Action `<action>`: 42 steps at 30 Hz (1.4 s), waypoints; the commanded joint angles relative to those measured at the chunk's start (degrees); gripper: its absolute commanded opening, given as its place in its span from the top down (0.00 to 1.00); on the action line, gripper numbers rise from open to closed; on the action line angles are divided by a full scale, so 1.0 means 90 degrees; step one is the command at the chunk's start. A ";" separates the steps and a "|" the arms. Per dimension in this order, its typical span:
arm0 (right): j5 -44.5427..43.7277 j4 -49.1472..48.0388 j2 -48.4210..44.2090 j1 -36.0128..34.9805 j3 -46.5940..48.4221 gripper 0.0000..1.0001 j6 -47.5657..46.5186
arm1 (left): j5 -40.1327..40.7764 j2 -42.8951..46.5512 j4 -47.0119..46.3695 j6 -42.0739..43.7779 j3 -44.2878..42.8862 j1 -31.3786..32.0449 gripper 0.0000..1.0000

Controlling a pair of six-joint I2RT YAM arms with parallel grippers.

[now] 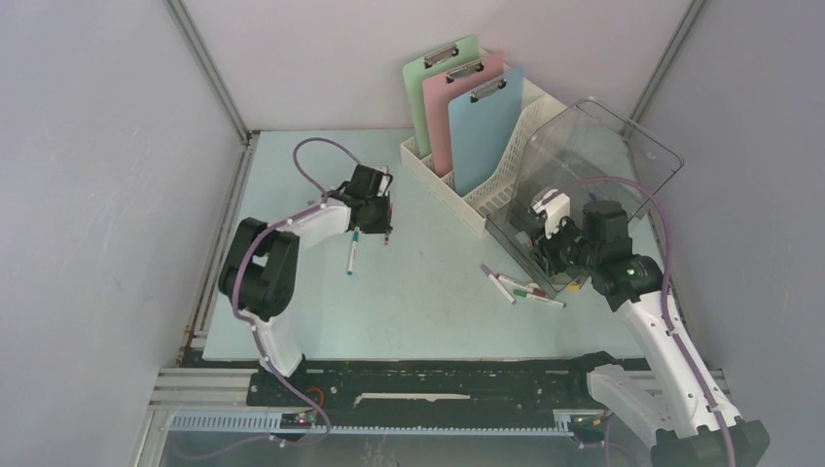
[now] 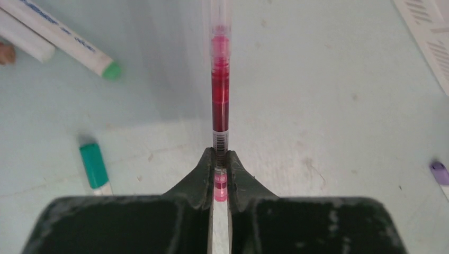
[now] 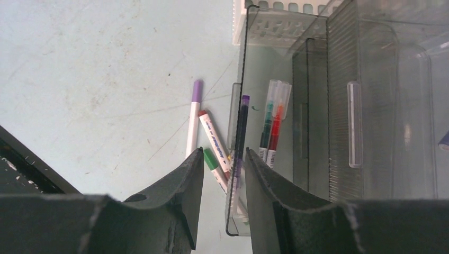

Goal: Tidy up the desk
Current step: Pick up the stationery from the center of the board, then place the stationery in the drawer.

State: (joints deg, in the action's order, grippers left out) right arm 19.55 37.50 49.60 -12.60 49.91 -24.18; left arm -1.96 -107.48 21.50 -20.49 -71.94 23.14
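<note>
Desk (image 1: 428,321): pale mint-blue top carrying everything; the file rack stands toward its far side, right of the middle.
File rack (image 1: 465,197): white and slotted, holding a green clipboard (image 1: 428,92), a pink clipboard (image 1: 455,112) and a blue clipboard (image 1: 486,136) upright.
Left claw (image 2: 220,156): left of the file rack, above the desk, clamped shut on a red pen (image 2: 220,90) that sticks out past the fingertips.
Green-capped marker (image 1: 352,253): flat on the desk, left of the file rack and nearer the arms, close under the left claw.
Clear bin (image 1: 608,146): just beside the file rack's right end, tipped up.
Pens in bin: a green pen (image 3: 267,124) and an orange-red pen (image 3: 276,127) lie side by side; a purple pen (image 3: 242,127) runs along the wall facing the loose markers.
Right claw (image 3: 224,164): near-right of the file rack, at the bin's near corner; jaws apart, the purple pen and the bin's edge showing in the gap, nothing pinched.
Loose markers (image 1: 520,287): on the desk on the file rack's near side.
</note>
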 commanded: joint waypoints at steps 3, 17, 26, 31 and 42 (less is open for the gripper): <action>0.0375 -0.0067 -0.0038 -0.0166 -0.0025 0.57 -0.0023 | -0.0140 0.1442 -0.2176 -0.0126 0.1600 0.0443 1.00; 0.1477 0.0215 0.0029 -0.0216 0.0153 0.55 0.0102 | 0.0469 0.3522 -0.5357 -0.0523 0.4073 0.2055 1.00; 0.2230 0.0423 0.0025 -0.0168 0.0284 0.53 0.0090 | 0.0917 0.3978 -0.6309 -0.0527 0.4535 0.3155 1.00; 0.2526 0.0481 0.0025 -0.0124 0.0308 0.53 0.0097 | 0.1117 0.3948 -0.6621 -0.0537 0.4520 0.3664 1.00; 0.2990 0.0498 0.0045 -0.0094 0.0348 0.51 0.0270 | 0.1365 0.3489 -0.7284 -0.0695 0.4297 0.4317 1.00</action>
State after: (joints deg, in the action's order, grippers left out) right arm 44.01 42.24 50.00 -13.58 50.46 -23.29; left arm 7.92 -74.70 -39.03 -25.63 -31.27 60.60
